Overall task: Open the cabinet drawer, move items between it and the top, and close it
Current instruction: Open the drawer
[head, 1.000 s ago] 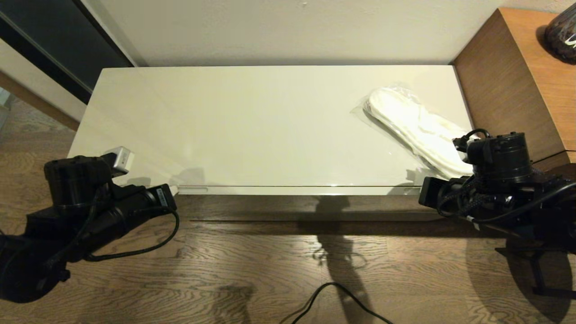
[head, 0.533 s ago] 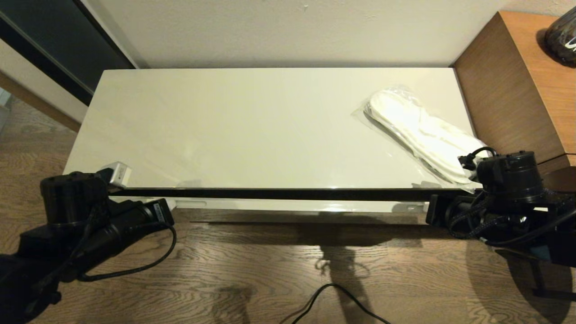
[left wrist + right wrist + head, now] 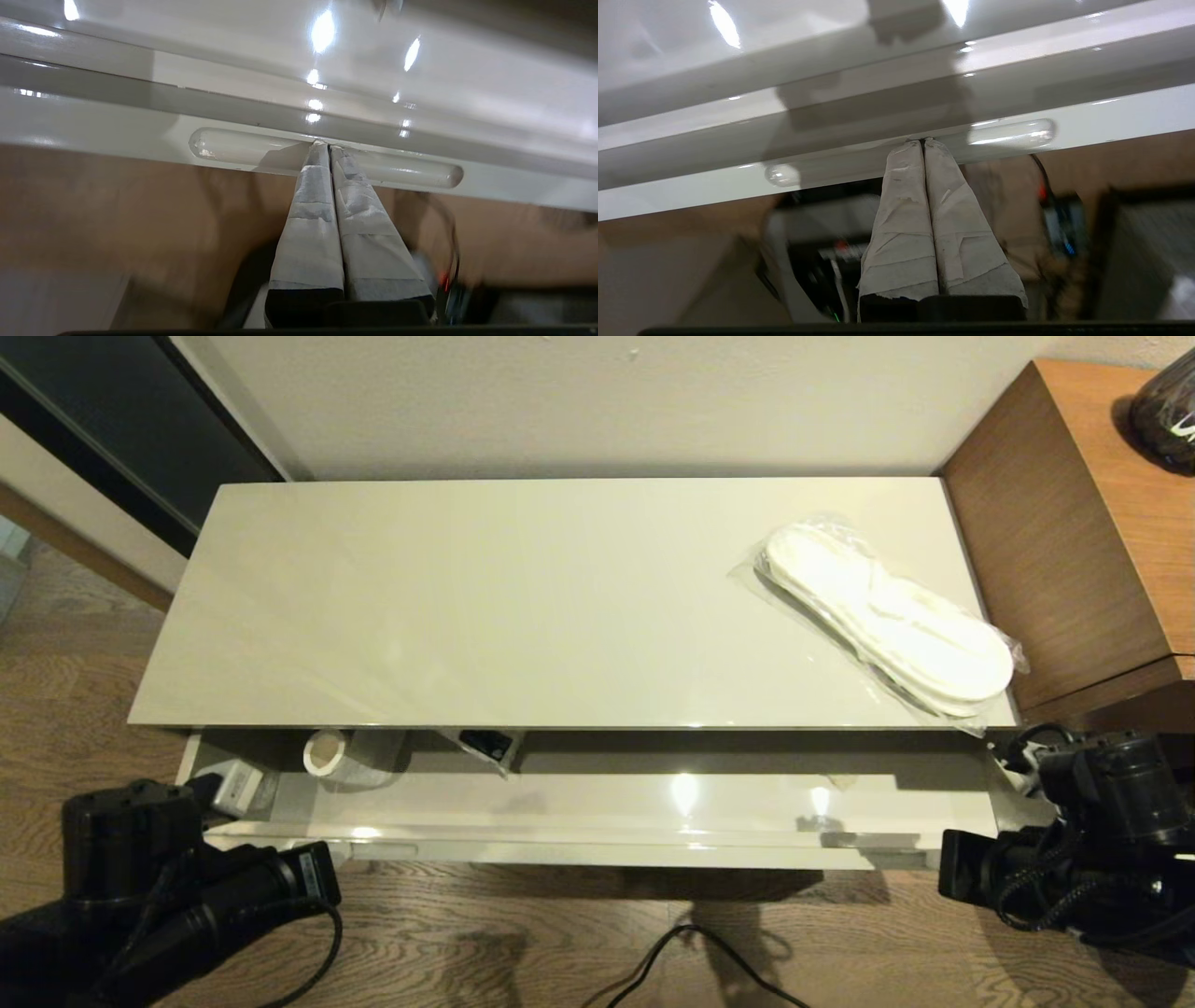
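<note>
The cabinet drawer (image 3: 597, 847) stands partly pulled out below the top (image 3: 485, 607). Inside it, at the left end, lies a toilet-paper roll (image 3: 342, 758) beside a small dark item in clear wrap (image 3: 489, 744). The bagged white slippers (image 3: 887, 621) rest on the top's right end. My left gripper (image 3: 328, 145) is shut, its taped tips hooked into the drawer's left handle recess (image 3: 233, 148). My right gripper (image 3: 923, 141) is shut too, with its tips in the right handle recess (image 3: 1008, 132). In the head view only the arms show, at the drawer's two front corners.
A brown wood desk (image 3: 1083, 513) stands against the cabinet's right end with a dark vase (image 3: 1162, 406) on it. A black cable (image 3: 686, 957) lies on the wood floor in front. A wall runs behind the cabinet, with a dark panel (image 3: 103, 420) at the left.
The drawer has slid out toward me from shut to partly open, both arms drawing back with it. The toilet-paper roll and the wrapped item have come into view.
</note>
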